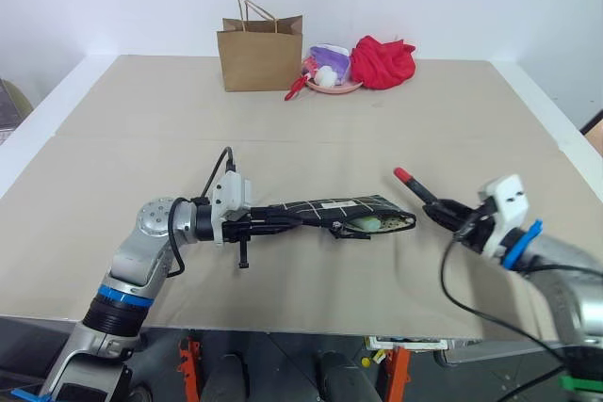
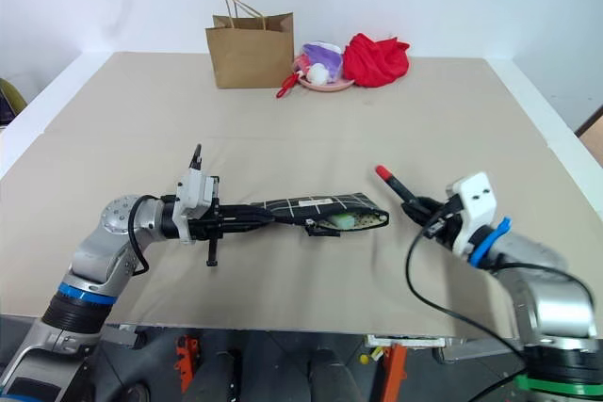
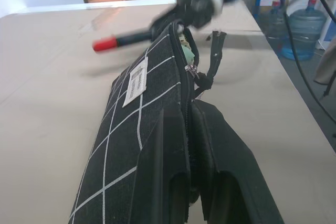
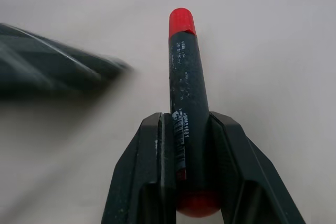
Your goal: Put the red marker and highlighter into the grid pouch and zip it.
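- Right gripper (image 1: 443, 210) is clamped on the red marker (image 1: 415, 186); the right wrist view shows both black fingers pressed against the dark barrel, the red end at the fingers' base and the other red tip pointing away.
- Left gripper (image 1: 283, 218) is closed on one end of the grid pouch (image 1: 334, 210) and holds it out level above the table (image 1: 141, 120), with the open mouth facing the right gripper.
- Judged from what shows: the highlighter (image 1: 382, 223) is already in, since a pale green body lies just inside the mouth. The marker is lifted and sits near the mouth, but is not yet inside.
- Left to do: slide the marker into the mouth, release it, then pull the zipper closed. The zipper pull (image 3: 212, 59) hangs loose beside the opening in the left wrist view, so no zipping has begun.
- The pouch is black fabric with white grid lines and a small white label (image 3: 136, 82) on its side; it sags a little toward the free end.
- The marker is slim, with red ends, a dark middle and fine print along the barrel.
- At the far edge of the table, well apart from the work, stand a brown paper bag (image 1: 260, 52), a pink plate (image 1: 332, 85) of small items and a red cloth bundle (image 1: 383, 60).
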